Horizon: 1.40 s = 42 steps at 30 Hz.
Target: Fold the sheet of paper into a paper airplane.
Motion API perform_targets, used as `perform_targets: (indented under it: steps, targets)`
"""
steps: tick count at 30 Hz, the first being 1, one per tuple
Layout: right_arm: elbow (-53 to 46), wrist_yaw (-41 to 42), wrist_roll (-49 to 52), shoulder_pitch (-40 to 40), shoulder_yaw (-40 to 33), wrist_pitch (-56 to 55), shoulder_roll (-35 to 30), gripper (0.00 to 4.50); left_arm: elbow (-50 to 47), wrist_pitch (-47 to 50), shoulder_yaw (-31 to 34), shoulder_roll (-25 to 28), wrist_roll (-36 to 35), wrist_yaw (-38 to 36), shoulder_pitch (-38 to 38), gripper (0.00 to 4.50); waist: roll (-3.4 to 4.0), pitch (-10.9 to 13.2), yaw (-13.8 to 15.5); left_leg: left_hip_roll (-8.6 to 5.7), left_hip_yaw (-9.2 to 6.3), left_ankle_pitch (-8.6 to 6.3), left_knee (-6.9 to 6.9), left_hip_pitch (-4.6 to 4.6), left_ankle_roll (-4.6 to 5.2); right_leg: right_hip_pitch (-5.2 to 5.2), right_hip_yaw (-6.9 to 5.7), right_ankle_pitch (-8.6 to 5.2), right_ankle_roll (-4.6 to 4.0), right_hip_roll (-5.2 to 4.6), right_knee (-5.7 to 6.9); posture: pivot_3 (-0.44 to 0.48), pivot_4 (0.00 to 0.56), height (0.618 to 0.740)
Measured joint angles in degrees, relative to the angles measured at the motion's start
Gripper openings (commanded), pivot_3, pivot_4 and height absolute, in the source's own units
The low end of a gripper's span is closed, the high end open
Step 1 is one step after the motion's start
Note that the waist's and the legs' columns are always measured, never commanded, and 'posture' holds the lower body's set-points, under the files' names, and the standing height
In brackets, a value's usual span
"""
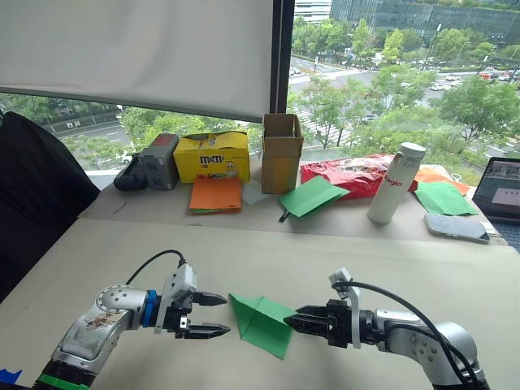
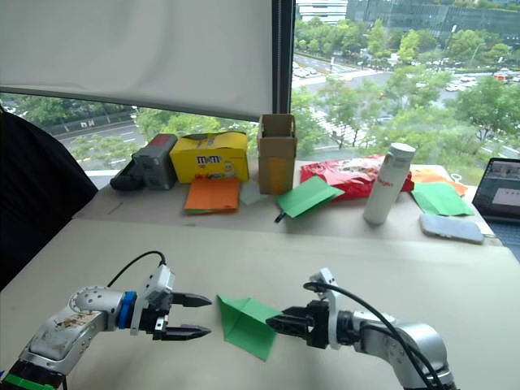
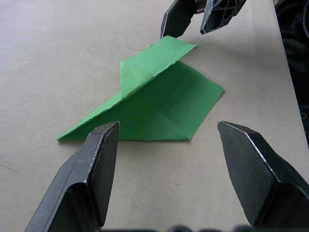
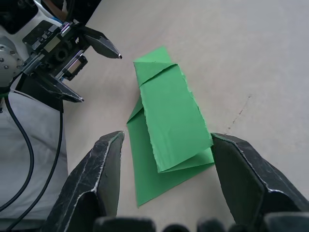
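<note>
Left eye view: the sheet of paper (image 1: 262,323), partly folded into a layered wedge, lies at lower centre on the table (image 1: 325,260) between both grippers. You judge the step in hand to be pressing the raised flap flat. Pin the lower layer first, then crease from the fold outward so the layers do not skew. The left gripper (image 1: 213,314) points right from lower left, jaws spread, just beside the paper's left edge. The right gripper (image 1: 296,318) points left from lower right, tips at the paper's right edge.

Left wrist view: your left fingers (image 3: 89,171) stand wide apart at the bottom, short of the paper at centre; one flap stands lifted.

Right wrist view: your right fingers (image 4: 101,169) are wide apart, flanking the near end of the paper, gripping nothing.
</note>
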Motion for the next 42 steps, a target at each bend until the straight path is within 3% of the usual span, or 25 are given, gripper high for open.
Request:
perform_targets:
  steps: [6,14,19,23,26,30,34,39,42]
  targets:
    - [1.3,0.5,0.3,0.0,2.7,-0.4,1.2,0.04,0.1,0.0,0.0,-0.1,-0.1,0.5,0.3,3.49,0.00,0.0,0.0,0.00,0.00,0.00,0.00,0.02,0.00,0.00,-0.01,0.00,0.00,0.00,0.00,0.000,0.150,0.656]
    - [3.2,3.5,0.4,-2.1,3.3,-1.8,-0.3,0.01,1.5,0.0,0.0,-0.2,-0.1,1.1,0.3,3.49,-0.06,0.0,-0.1,0.02,0.03,0.00,0.00,0.05,0.00,0.00,-0.02,0.01,0.01,0.14,0.03,0.000,0.150,0.656]
    - [2.9,4.8,0.5,-11.9,-0.3,-6.1,-2.7,0.01,2.5,0.0,0.7,-0.2,-0.3,1.2,0.2,3.49,0.02,0.1,-0.1,0.03,0.03,0.00,-0.01,0.07,0.00,-0.04,-0.04,0.02,0.01,0.17,0.03,0.000,0.150,0.656]
    - [2.0,8.2,-10.0,-20.1,2.1,-20.9,-8.4,0.01,3.9,0.0,1.2,-0.2,-0.3,1.1,-0.4,3.49,0.06,0.1,0.0,0.04,0.01,0.00,-0.03,0.09,0.00,-0.13,-0.10,0.02,0.01,0.22,-0.02,0.000,0.150,0.656]
    - [4.5,14.0,-26.6,-21.5,10.2,-45.0,-15.3,0.01,4.3,0.0,1.3,-0.3,-0.3,1.1,-1.0,3.49,0.05,0.1,0.4,0.03,0.02,0.00,-0.07,0.08,0.00,-0.10,-0.15,0.01,0.02,0.26,-0.20,0.000,0.150,0.656]
    - [11.4,15.3,-42.0,-17.3,16.2,-74.2,-16.7,0.01,4.7,0.2,1.4,-0.9,-0.9,1.1,-1.5,3.49,0.01,0.1,0.6,0.03,0.09,0.00,-0.05,0.05,-0.01,-0.08,-0.10,0.03,0.02,0.21,-0.23,0.000,0.150,0.656]
    - [16.5,11.9,-52.0,-9.1,19.2,-92.0,-17.3,0.01,4.7,0.3,2.0,-1.0,-1.6,0.7,-1.5,3.49,0.02,0.1,0.8,0.01,0.20,0.01,0.00,0.03,-0.02,-0.14,-0.03,0.04,0.00,0.16,-0.03,0.000,0.150,0.656]
    - [16.4,8.2,-56.6,-2.9,19.8,-97.7,-16.8,0.01,4.7,0.3,2.1,-1.0,-2.4,0.1,-1.4,3.49,-0.08,0.1,0.3,0.04,0.29,0.02,0.04,0.04,-0.03,-0.06,0.05,0.03,-0.02,0.16,0.24,0.000,0.150,0.656]
    - [14.3,8.1,-56.4,-1.3,19.8,-95.7,-16.0,0.90,4.7,-0.3,2.0,-1.5,-2.4,-0.2,-1.4,3.49,-0.12,0.2,0.1,0.06,0.29,0.02,0.12,0.05,-0.04,-0.11,0.05,0.00,-0.04,0.26,0.41,0.000,0.150,0.656]
